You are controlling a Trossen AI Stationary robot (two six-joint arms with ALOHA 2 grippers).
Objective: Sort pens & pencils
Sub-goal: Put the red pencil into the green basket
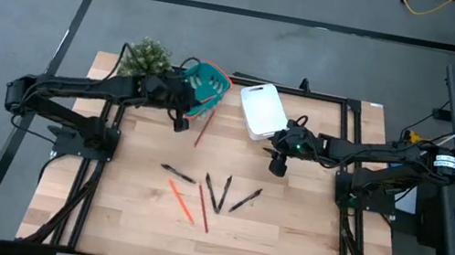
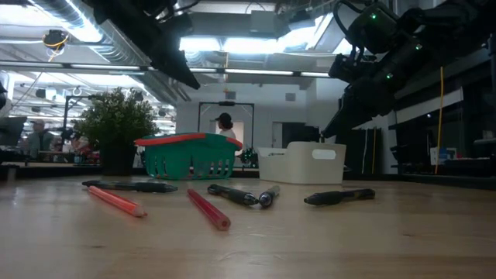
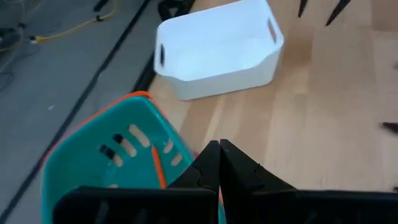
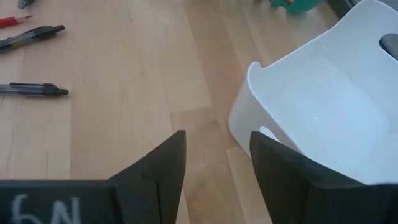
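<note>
Several black pens (image 1: 210, 189) lie on the wooden table, with an orange pencil (image 1: 180, 201) and a red pencil (image 1: 203, 209) beside them; they also show in the low view, pens (image 2: 339, 197) and pencils (image 2: 208, 209). Another red pencil (image 1: 204, 129) shows just near of the teal basket (image 1: 207, 82). An orange stick (image 3: 158, 168) shows against the basket's inside wall (image 3: 106, 155). My left gripper (image 3: 219, 149) is shut, above the basket's near edge (image 1: 181, 112). My right gripper (image 4: 217, 155) is open and empty beside the white bin (image 4: 323, 106), above the table (image 1: 279, 155).
A potted plant (image 1: 147, 57) stands at the table's far left beside the basket. The white bin (image 1: 260, 110) stands at the far middle. Bare wood lies along the near edge (image 1: 206, 254). A person (image 2: 225, 124) stands in the room beyond the table.
</note>
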